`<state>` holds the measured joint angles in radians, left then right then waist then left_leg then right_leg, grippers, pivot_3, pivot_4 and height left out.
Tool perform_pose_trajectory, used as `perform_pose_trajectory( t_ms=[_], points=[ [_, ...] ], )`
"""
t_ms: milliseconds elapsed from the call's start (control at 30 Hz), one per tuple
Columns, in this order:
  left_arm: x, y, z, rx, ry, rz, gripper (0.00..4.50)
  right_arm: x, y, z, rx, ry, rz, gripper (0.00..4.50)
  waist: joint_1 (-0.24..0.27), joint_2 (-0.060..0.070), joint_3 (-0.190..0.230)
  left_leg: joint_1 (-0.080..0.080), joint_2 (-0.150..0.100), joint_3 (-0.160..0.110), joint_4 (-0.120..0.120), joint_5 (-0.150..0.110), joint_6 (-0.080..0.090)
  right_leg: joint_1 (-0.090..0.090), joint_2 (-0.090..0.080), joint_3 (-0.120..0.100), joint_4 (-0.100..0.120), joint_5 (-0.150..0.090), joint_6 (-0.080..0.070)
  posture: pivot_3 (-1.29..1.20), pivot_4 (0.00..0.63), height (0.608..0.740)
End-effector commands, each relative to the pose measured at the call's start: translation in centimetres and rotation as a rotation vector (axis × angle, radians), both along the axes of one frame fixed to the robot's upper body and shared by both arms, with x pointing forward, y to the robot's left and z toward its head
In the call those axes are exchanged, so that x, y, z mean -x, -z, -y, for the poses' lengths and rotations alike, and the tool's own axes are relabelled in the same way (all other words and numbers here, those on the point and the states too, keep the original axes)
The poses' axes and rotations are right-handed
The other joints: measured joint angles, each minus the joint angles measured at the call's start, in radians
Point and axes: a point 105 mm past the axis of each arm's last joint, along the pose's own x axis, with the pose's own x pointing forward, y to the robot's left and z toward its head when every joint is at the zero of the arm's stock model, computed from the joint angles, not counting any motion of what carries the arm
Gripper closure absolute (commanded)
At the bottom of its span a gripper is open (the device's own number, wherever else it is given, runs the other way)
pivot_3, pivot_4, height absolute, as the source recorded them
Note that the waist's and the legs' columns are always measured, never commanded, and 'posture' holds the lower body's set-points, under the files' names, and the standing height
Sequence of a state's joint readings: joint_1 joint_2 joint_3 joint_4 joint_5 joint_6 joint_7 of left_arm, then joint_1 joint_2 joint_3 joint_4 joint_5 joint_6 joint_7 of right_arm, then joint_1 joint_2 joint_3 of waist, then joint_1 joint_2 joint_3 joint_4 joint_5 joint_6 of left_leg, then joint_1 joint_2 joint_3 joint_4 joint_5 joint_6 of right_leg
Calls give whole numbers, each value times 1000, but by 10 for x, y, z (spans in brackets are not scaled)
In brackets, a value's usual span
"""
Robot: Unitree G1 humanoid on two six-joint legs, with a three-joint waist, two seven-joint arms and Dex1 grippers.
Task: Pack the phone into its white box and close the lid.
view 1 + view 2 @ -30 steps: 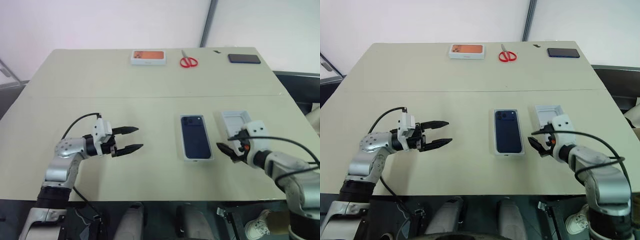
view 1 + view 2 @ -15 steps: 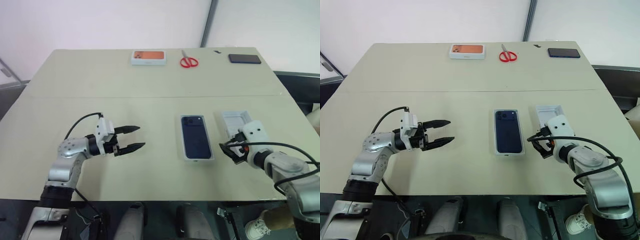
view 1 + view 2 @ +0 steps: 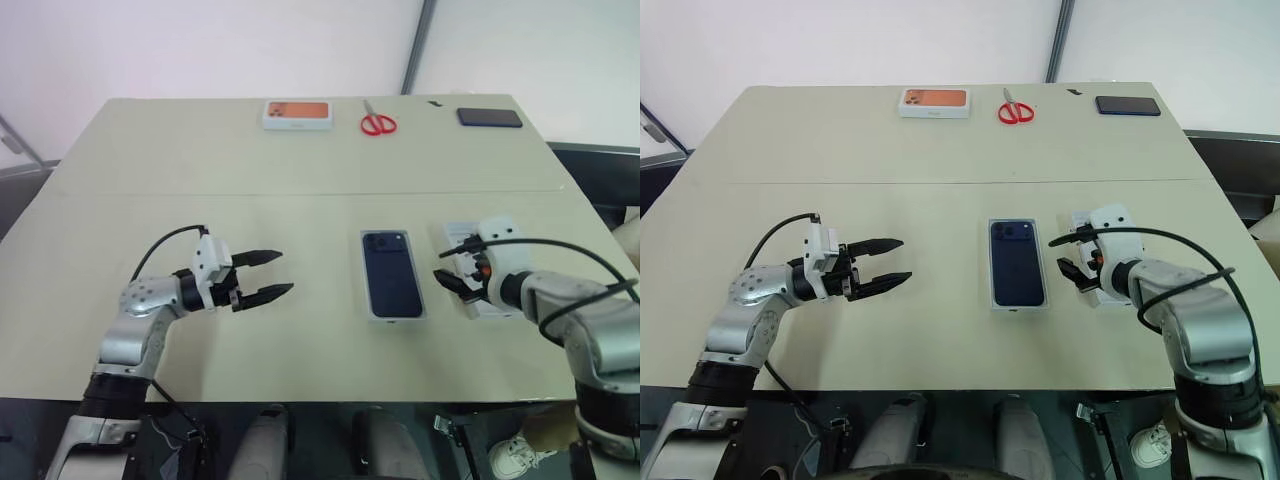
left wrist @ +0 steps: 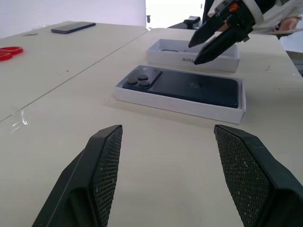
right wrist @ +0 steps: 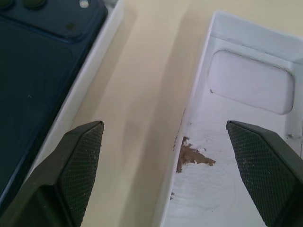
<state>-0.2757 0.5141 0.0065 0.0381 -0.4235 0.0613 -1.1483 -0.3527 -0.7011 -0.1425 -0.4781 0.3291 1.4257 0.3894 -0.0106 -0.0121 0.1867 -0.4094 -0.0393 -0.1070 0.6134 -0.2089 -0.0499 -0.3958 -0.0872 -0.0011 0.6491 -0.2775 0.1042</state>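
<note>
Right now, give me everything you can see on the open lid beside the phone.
The lid is a white cardboard tray lying open side up on the table, just right of the white box that holds the phone. Inside lies a flat white insert with an oval recess. A torn patch near one wall shows brown board. One outer side wall carries small dark print. The right hand hovers open over its near wall.

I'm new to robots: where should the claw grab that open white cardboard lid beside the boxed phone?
Probably from above, pinching one long side wall of the open white cardboard lid: it lies hollow side up, so its thin rim stands free, and the right claw already hovers there, open.
</note>
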Motion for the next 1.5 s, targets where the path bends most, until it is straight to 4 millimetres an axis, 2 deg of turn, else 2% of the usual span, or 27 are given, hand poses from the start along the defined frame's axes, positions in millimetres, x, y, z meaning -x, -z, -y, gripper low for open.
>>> perform_pose_trajectory(
  t_ms=[33, 100, 433, 533, 600, 733, 767, 967, 1167, 1233, 1300, 1333, 1500],
  points=[
    [3, -4, 5, 4, 11, 22, 1260, 1, 0, 3, -9, 26, -63, 166, -1, 0, 0, 0, 0, 0, 0, 0, 0, 0, 0, 0, 0, 0, 0, 0, 150, 740],
    [2, -4, 6, 8, 3, 18, 1260, -1, 0, 4, -48, 59, -102, 166, -4, 0, 0, 0, 0, 0, 0, 0, 0, 0, 0, 0, 0, 0, 0, 0, 150, 740],
    [4, -1, 6, 11, -16, 17, 1260, -4, 1, 2, -17, 55, -111, 166, -2, 0, 0, 0, 0, 1, 0, 0, 0, -1, 0, 0, 0, 0, 0, 0, 150, 740],
    [4, -1, 6, 11, -19, 17, 1196, -4, 2, 4, 2, 55, -107, 1024, -3, 0, 0, 0, 0, 1, 0, 0, 0, -1, 0, 0, 0, 0, 0, 0, 150, 740],
    [3, -1, 6, 11, -20, 18, 1196, -3, 6, 5, 19, 58, -111, 1975, -3, 0, 0, 0, 0, 1, 0, 0, 0, -1, 0, 0, 0, 0, 0, 0, 150, 740],
    [3, -1, 7, 11, -18, 20, 1196, 0, 15, 7, 33, 72, -124, 4179, -3, 0, 0, 0, 0, 1, 0, 0, 0, 0, 0, 0, 0, 0, 0, 0, 150, 740],
    [2, -2, 7, 11, -19, 21, 1196, 0, 16, 7, 36, 76, -122, 4475, -3, 0, 0, 0, 0, 1, 0, 0, 0, 0, 0, 0, 0, 0, 0, 0, 150, 740],
    [0, -3, 6, 14, -30, 20, 1196, -5, 13, 4, 22, 96, -97, 4475, -3, -1, 0, 0, 0, 1, 0, 0, 0, 0, 0, 0, 0, 0, 0, 0, 150, 740],
    [-3, -4, 4, 21, -48, 15, 1196, -28, -20, -3, -129, 128, 64, 4475, -7, 0, 0, 0, 0, 1, 0, 0, 0, -1, 1, 0, 0, 0, 0, 0, 150, 740],
    [-5, -6, 2, 38, -65, 10, 1196, -39, -43, -22, -313, 76, 156, 4475, -8, 0, 0, 0, 0, 1, 0, 0, 0, -1, 1, 0, 1, 0, 0, 0, 150, 740],
    [-7, -9, 0, 45, -81, 22, 1196, -41, -61, -45, -531, -11, 204, 4475, -8, 1, 0, 0, 0, 1, 0, 0, 0, -1, 2, 0, 1, 0, 0, 0, 150, 740],
    [-7, -10, -1, 47, -87, 28, 1196, -38, -65, -57, -647, -62, 187, 4475, -8, 1, 0, 0, 0, 0, 0, 0, 0, -1, 2, 0, 1, 0, 0, 0, 150, 740],
    [-4, -15, -5, 60, -95, 49, 1196, -22, -71, -96, -1000, -210, 151, 4475, -3, 1, 1, 0, 2, -1, -1, 0, 0, -1, 4, 0, 2, 0, 0, 0, 150, 740]
  ],
)
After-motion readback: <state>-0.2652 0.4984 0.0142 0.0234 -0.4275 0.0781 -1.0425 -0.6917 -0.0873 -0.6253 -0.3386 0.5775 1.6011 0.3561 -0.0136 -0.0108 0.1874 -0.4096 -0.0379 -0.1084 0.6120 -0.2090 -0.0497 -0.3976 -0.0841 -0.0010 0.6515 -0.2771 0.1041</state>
